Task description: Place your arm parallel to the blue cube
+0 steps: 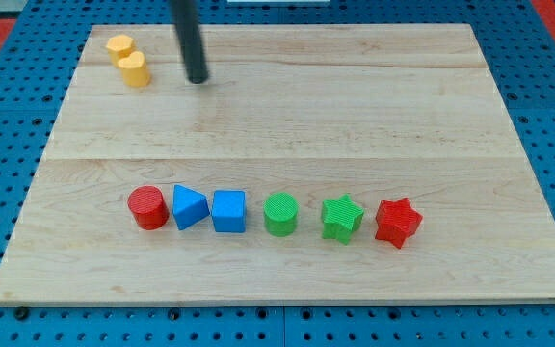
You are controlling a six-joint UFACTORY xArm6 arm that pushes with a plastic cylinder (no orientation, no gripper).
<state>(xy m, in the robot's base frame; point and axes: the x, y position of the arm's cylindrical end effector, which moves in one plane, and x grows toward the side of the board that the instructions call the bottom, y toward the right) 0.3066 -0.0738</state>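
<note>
No jaws, only my tip [198,81], far left by two yellow plastic blocks [129,60]. Blue plastic cube [228,211] sits near, in the row, just right of blue triangular block [190,206]. Likely light, rigid, slides easily; no contact needed.

Bright, even, diffuse light over the wooden board [287,125]; no hard glare. Soft sheen on the pale planks toward the board's upper middle. Blocks throw only short, faint shadows at their bases. The rod is slightly soft-edged near the view's top; my tip [198,81] sharper, faint shadow beneath. Focus crisp across the board; mild perspective taper toward its far edge.
</note>
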